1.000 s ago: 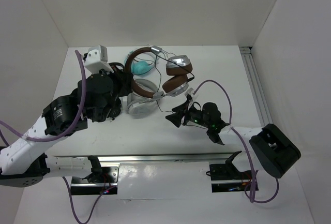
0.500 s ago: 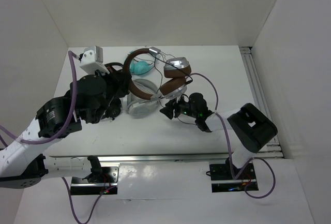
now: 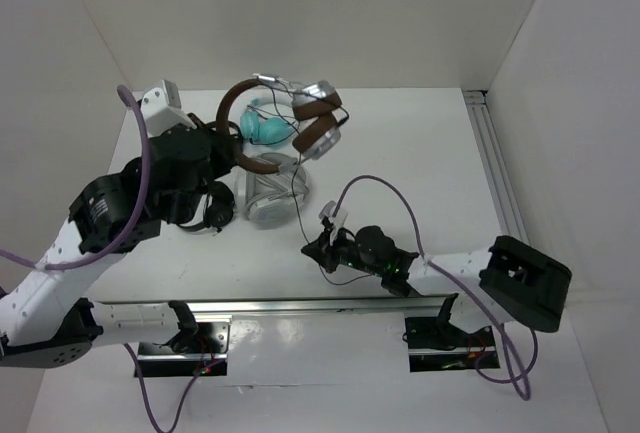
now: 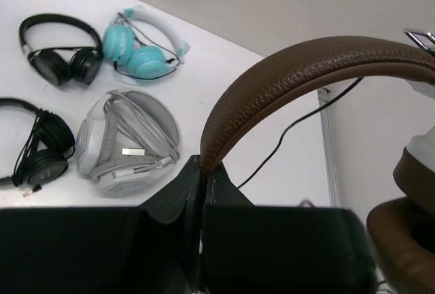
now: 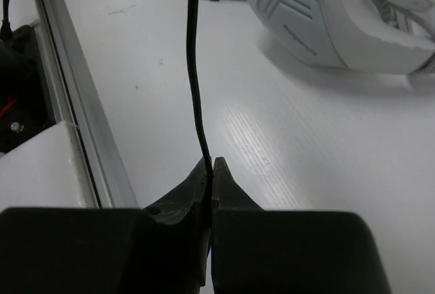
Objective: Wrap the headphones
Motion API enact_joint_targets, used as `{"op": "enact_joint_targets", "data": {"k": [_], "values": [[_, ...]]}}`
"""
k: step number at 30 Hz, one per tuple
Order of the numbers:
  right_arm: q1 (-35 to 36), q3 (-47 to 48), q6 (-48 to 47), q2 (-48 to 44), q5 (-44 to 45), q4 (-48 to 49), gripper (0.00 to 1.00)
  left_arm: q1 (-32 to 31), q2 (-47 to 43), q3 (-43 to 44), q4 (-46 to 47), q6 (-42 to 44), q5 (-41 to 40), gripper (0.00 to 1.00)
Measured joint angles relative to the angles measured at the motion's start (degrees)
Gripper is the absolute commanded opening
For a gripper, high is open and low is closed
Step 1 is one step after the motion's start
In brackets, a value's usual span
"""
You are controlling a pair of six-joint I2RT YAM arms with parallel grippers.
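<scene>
The left gripper is clamped on the brown headband of the headphones. It holds them lifted off the white table at far centre-left, beside the light-grey pair and the teal pair. Their thin black cable trails towards the near edge, where the right gripper has its jaws pinched tight on it. No loops are wound, so I judge the wrapping barely begun. No brand or lettering is legible.

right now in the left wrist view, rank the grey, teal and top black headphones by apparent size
1. grey headphones, clearly largest.
2. teal headphones and top black headphones: too alike to rank.
The grey pair lies nearer the camera, so real sizes are unsure.
</scene>
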Motion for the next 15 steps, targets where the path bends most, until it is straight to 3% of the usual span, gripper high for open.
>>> {"op": "enact_joint_targets", "data": {"k": [7, 15], "values": [[17.3, 4.9, -0.3, -10.6, 19.3, -13.1, 0.0, 12.3, 7.5, 3.3, -4.8, -5.9, 3.8, 0.0], [33.5, 14.8, -0.8, -11.3, 32.6, -28.7, 0.0, 24.0, 12.4, 2.1, -6.5, -6.2, 6.6, 0.0]]}}
